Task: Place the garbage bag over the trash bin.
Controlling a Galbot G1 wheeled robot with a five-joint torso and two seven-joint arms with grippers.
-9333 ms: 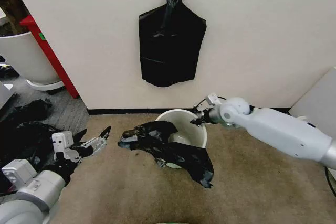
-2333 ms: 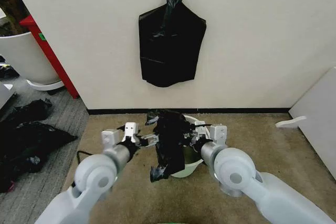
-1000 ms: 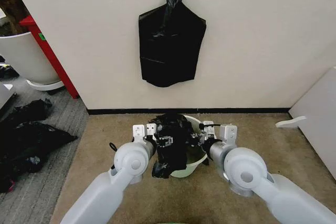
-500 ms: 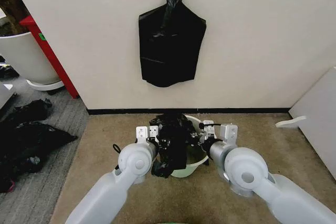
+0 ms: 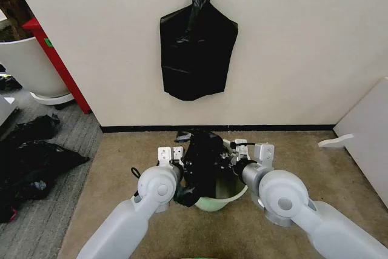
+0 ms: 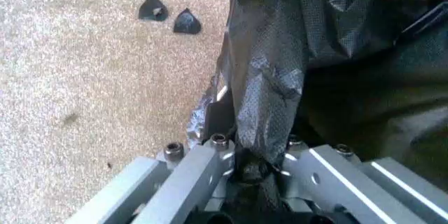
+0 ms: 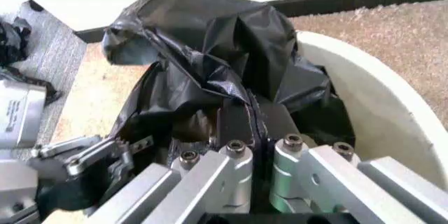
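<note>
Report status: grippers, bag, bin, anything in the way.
Left gripper shut on the garbage bag. Right gripper shut on it too, at the trash bin rim. Bag bunched over the opening, not spread. Nothing blocking.

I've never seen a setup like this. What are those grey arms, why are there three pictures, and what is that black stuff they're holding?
It is a two-armed robot on wheels. The wide picture comes from a camera on its head, looking down; the other two come from cameras on its wrists. The left claw and the right claw each pinch an edge of a thin black garbage bag, bunched up over a small white trash bin on the carpet. The left wrist picture shows the film clamped between that claw's fingers. Another black bag hangs on the wall.
</note>
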